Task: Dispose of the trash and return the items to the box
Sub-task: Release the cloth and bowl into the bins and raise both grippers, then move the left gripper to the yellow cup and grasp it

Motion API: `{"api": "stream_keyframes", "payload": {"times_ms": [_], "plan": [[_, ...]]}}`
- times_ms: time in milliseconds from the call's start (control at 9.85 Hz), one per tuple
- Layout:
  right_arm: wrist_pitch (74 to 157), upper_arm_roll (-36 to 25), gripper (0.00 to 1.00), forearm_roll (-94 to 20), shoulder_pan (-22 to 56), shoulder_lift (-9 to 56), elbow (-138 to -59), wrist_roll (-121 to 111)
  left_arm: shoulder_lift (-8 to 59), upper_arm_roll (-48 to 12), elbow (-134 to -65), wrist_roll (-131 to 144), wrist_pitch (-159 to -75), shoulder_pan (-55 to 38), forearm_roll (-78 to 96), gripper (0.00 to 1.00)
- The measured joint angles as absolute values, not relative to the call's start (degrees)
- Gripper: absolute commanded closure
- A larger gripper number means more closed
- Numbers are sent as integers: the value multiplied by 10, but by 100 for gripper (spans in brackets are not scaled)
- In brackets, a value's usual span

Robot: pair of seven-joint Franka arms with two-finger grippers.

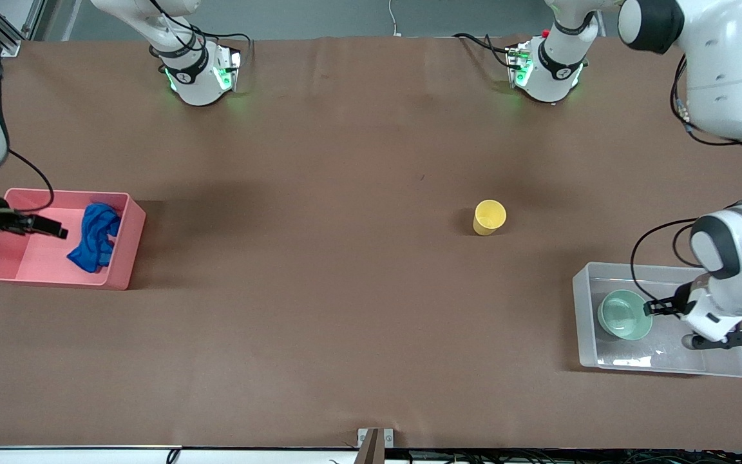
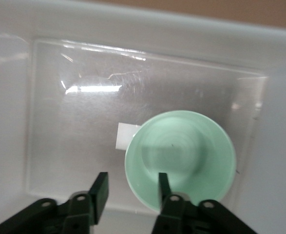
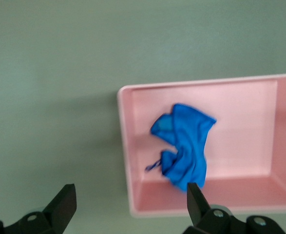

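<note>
**Rag in the pink bin, bowl in the clear box, cup out on the table**

The blue cloth rag (image 1: 95,237) lies crumpled inside the pink bin (image 1: 127,248) at the right arm's end of the table, against the bin wall that faces the table's middle. The right gripper (image 1: 49,227) hangs over that bin with its jaws spread wide and nothing between them; in the right wrist view the 2 fingers (image 3: 65,204) stand far apart, and the rag (image 3: 184,146) sits loose in the bin (image 3: 125,161), its thin string trailing from one edge.

At the left arm's end, the mint-green bowl (image 1: 625,314) rests upright on the floor of the clear box (image 1: 587,322). The left gripper (image 1: 653,308) is at the bowl's rim, at 3 o'clock from the bowl's middle in the front view. In the left wrist view its jaws are partly open and astride the bowl's (image 2: 180,161) rim, 1 finger inside, 1 outside; whether they touch it I cannot tell. A white label (image 2: 126,137) shows beside the bowl on the box (image 2: 147,29) floor.

The yellow cup (image 1: 489,217) stands alone on the brown table (image 1: 319,309), at about 10 o'clock from the clear box and well apart from both bins
</note>
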State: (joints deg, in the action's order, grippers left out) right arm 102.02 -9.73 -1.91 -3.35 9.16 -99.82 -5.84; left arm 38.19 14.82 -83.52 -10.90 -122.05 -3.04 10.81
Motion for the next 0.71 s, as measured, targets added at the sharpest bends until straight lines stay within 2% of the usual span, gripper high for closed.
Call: {"api": "stream_keyframes", "payload": {"times_ms": [203,406,711], "plan": [[916,-45,0,4,-35,64,-919,3,293,141,-832,-122,-1132,-31,108,0],[863,-41,0,5,-34,19,-880,4,206,88,-863,-99,-1061,-31,70,0],[842,-38,0,5,-34,-33,-879,-28,100,-31,-1012,5,-1079,-37,21,0]]}}
